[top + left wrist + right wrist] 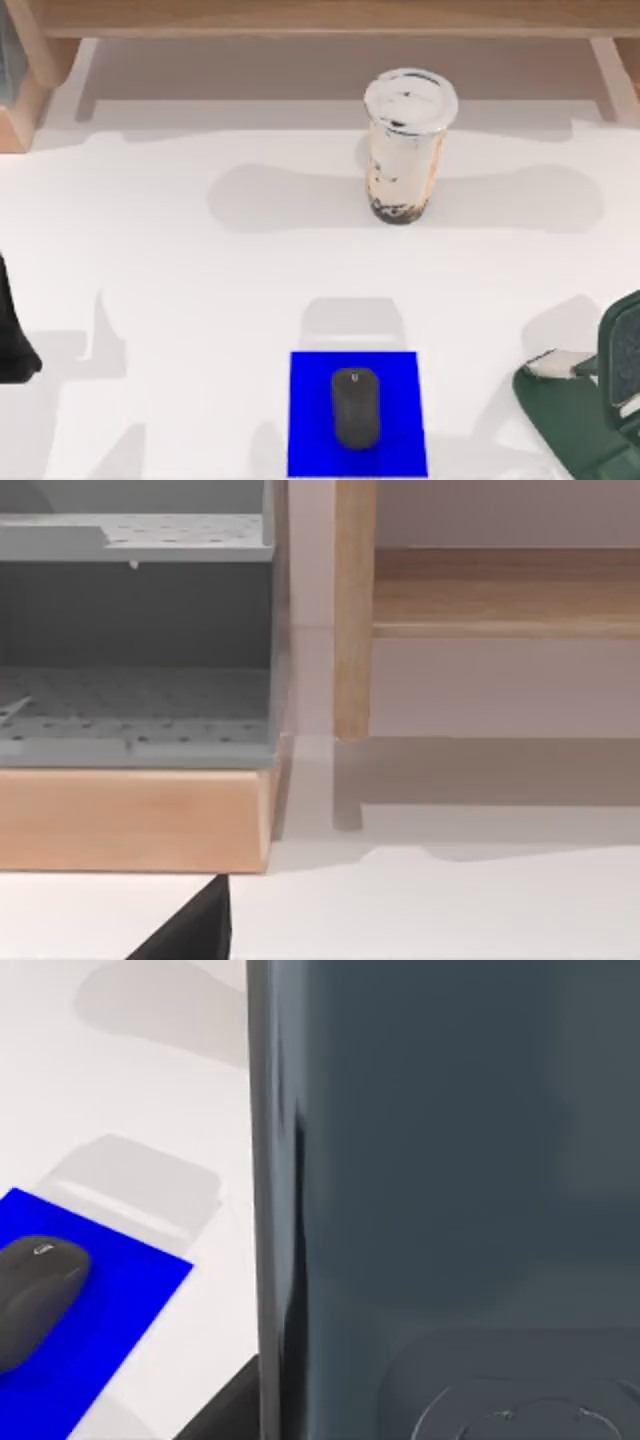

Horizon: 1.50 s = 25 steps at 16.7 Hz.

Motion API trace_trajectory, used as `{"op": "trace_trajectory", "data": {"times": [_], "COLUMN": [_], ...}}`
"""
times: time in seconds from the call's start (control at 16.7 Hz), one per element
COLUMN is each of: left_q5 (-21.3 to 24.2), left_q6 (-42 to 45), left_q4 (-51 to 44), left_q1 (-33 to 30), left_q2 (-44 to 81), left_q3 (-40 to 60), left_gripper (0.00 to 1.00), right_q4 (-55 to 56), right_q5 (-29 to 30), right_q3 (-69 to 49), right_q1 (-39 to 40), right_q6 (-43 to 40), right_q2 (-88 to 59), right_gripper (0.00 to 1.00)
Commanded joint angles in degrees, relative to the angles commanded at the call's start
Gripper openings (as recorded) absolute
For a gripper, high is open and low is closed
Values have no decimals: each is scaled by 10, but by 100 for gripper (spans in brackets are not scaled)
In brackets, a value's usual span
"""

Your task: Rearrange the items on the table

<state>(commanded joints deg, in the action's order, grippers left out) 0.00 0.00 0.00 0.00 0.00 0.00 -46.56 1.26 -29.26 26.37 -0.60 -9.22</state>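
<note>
Three items on the table: dark green stand at 4–5 o'clock; mouse at approx 6 o'clock, lying on the blue mat; cup upright at approx 12 o'clock, well apart from the mouse, bare white top btwn them.

Arms: left arm sits at the 9 o'clock edge, dark, idle. Right arm at the right, by the dark green stand. Cannot tell finger state for either gripper; the right one holds a dark, flat phone-like item, the left is not seen holding anything.

Step in hand (judgement): mouse looks placed on mat already, so that part may be done. Cup untouched at the back; likely next item is the held phone-like one, w/ the green stand as a guess.

Next move calls for: the right arm bringing its held phone-like item to the green stand.

Edges/room: wooden ledge runs just behind the cup, w/ grey shelf unit at 10–11 o'clock, so little room behind. Open table at 9 and 3 o'clock of cup. Mat sits at the near edge; room at 3 o'clock of it is partly taken by the green stand.
</note>
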Motion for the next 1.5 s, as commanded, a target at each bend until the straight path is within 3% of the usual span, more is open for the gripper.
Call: {"op": "trace_trajectory", "data": {"times": [0.6,1.2,1.5], "left_q5": [0,0,0], "left_q6": [0,0,0], "left_q4": [0,0,0], "left_q1": [0,0,0], "left_q2": [0,0,0], "left_q3": [0,0,0], "left_gripper": [100,100,100], "right_q4": [95,157,176], "right_q5": [5,-2,0], "right_q3": [-114,60,71], "right_q1": [-46,-2,2], "right_q6": [-21,0,1], "right_q2": [-12,-97,-103], "right_gripper": [0,0,0]}}
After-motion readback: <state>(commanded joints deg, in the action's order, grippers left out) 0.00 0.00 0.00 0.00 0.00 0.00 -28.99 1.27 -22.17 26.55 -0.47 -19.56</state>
